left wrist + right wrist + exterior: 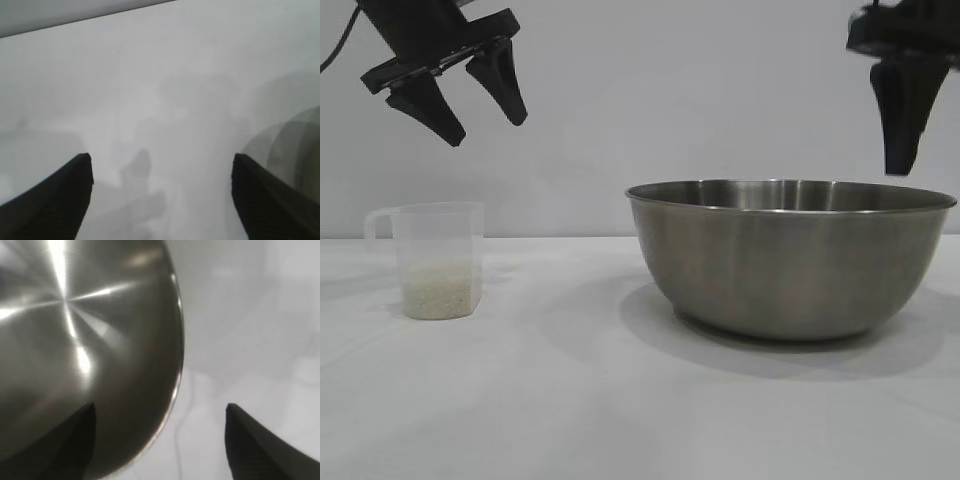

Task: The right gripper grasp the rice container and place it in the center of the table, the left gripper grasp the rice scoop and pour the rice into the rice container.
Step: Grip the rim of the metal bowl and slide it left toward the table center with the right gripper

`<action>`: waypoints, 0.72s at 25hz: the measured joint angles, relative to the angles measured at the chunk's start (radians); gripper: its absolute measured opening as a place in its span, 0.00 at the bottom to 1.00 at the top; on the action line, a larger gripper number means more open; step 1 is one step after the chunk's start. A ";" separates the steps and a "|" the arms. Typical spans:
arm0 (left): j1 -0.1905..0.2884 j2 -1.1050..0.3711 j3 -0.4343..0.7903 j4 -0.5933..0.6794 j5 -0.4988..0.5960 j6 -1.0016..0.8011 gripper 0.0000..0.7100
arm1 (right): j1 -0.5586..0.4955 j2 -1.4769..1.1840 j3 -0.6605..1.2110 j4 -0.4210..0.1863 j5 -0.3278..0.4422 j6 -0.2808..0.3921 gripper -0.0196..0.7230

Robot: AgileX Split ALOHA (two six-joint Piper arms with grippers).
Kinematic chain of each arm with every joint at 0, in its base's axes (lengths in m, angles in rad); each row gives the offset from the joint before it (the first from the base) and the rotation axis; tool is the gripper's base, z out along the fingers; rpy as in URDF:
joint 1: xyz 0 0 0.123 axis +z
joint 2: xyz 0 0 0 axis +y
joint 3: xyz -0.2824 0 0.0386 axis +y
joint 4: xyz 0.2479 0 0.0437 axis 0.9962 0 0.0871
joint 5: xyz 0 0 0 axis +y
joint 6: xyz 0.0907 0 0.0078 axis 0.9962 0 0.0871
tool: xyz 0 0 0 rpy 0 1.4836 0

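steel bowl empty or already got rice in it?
Empty. The right wrist view shows the rice container's bare shiny inside; the rice sits in the upright rice scoop.

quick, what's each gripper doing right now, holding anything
left gripper: open, holding nothing, above the rice scoop.
right gripper: open, holding nothing, over the rice container rim.

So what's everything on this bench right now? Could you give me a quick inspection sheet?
Surface: white table, bare between the things.
Job's things: steel rice container upright toward the right side; clear rice scoop upright at left, rice in its bottom.
Clutter: nothing seen.
Grippers: left gripper open, above the scoop, holding nothing; right gripper open, above the container's right rim, one finger inside the rim line and one outside in the right wrist view.
Cables: one at the top left corner.
Surroundings: plain pale wall.
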 joint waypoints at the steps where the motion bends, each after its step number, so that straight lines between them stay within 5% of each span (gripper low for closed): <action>1: 0.000 0.000 0.000 0.000 0.000 0.000 0.73 | 0.000 0.012 0.000 0.005 -0.009 -0.004 0.69; 9: 0.000 0.000 0.000 0.000 0.000 0.000 0.73 | 0.000 0.079 0.000 0.019 -0.086 -0.013 0.69; 15: 0.000 0.000 0.000 0.000 0.000 0.000 0.73 | 0.000 0.104 -0.012 0.021 -0.117 -0.013 0.22; 18: 0.000 0.000 0.000 0.000 0.000 0.000 0.73 | 0.000 0.111 -0.029 0.021 -0.121 -0.013 0.07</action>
